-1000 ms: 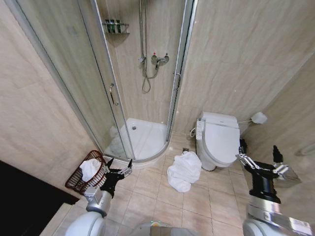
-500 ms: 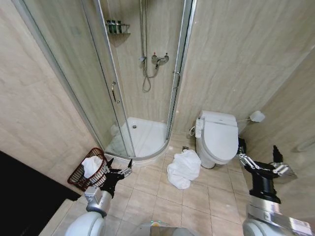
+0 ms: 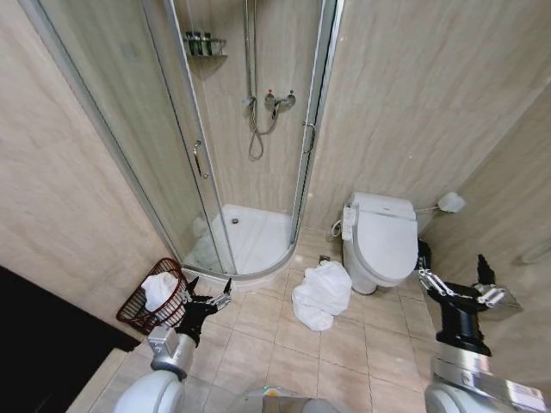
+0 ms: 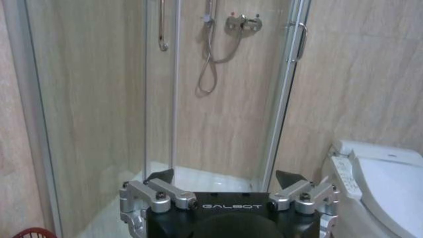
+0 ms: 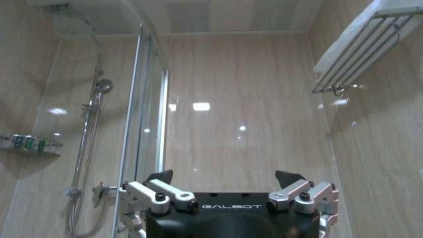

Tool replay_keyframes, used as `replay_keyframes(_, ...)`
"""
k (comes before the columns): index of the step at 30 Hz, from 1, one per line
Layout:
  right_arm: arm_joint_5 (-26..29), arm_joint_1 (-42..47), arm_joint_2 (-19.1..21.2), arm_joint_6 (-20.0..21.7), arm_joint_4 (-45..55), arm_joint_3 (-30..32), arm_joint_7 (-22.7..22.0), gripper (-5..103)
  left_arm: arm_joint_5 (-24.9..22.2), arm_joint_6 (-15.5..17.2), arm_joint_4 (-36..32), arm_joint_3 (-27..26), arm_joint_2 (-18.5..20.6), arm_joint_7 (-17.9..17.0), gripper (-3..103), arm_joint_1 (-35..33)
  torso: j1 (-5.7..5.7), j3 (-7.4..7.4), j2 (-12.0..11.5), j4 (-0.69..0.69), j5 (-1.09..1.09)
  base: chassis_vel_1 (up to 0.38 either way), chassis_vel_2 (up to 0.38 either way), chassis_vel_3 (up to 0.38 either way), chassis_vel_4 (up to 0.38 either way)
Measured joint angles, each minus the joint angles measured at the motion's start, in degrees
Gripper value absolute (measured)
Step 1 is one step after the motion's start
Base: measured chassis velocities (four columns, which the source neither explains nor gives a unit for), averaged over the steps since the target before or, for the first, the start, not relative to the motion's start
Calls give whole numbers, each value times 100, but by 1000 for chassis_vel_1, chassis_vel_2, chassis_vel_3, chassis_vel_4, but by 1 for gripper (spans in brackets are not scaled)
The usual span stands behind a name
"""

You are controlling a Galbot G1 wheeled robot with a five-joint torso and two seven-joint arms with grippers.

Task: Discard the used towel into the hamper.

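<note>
A crumpled white towel (image 3: 322,295) lies on the tiled floor in front of the toilet (image 3: 380,242). The hamper (image 3: 148,311), a reddish-brown wire basket with white cloth inside, stands by the left wall beside the shower; its rim (image 4: 27,233) peeks into the left wrist view. My left gripper (image 3: 209,292) hovers open and empty just right of the hamper, well left of the towel. At the right, my right gripper (image 3: 449,267) is raised, open and empty, beside the toilet. Both wrist views show spread fingers (image 4: 160,176) (image 5: 160,177) holding nothing.
A curved glass shower enclosure (image 3: 250,138) with a white tray fills the back. A towel rack (image 5: 360,47) hangs high on the right wall. Beige floor tiles (image 3: 344,353) lie open between the towel and me. A dark surface (image 3: 43,344) sits at the lower left.
The view has shifted slightly, with the hamper now a bit further right in the picture. Both grippers and the towel hold their places.
</note>
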State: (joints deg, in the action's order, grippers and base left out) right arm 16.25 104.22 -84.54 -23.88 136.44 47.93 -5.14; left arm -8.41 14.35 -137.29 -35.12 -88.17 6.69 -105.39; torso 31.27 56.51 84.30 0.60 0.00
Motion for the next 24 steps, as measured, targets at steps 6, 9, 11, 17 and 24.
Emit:
replay_keyframes(6,0,0,0,0,0,0,0,100,0,0,0,0,0,0,100,0,-120,-141,-258,0,0,0,0,0,0)
replay_keyframes(9,0,0,0,0,0,0,0,100,0,0,0,0,0,0,100,0,-168,-196,-363,0,0,0,0,0,0)
replay_keyframes(11,0,0,0,0,0,0,0,100,0,0,0,0,0,0,100,0,-212,-246,-456,0,0,0,0,0,0)
replay_keyframes(17,0,0,0,0,0,0,0,100,0,0,0,0,0,0,100,0,-299,-346,-642,0,0,0,0,0,0)
replay_keyframes(24,0,0,0,0,0,0,0,100,0,0,0,0,0,0,100,0,-453,-524,-975,0,0,0,0,0,0)
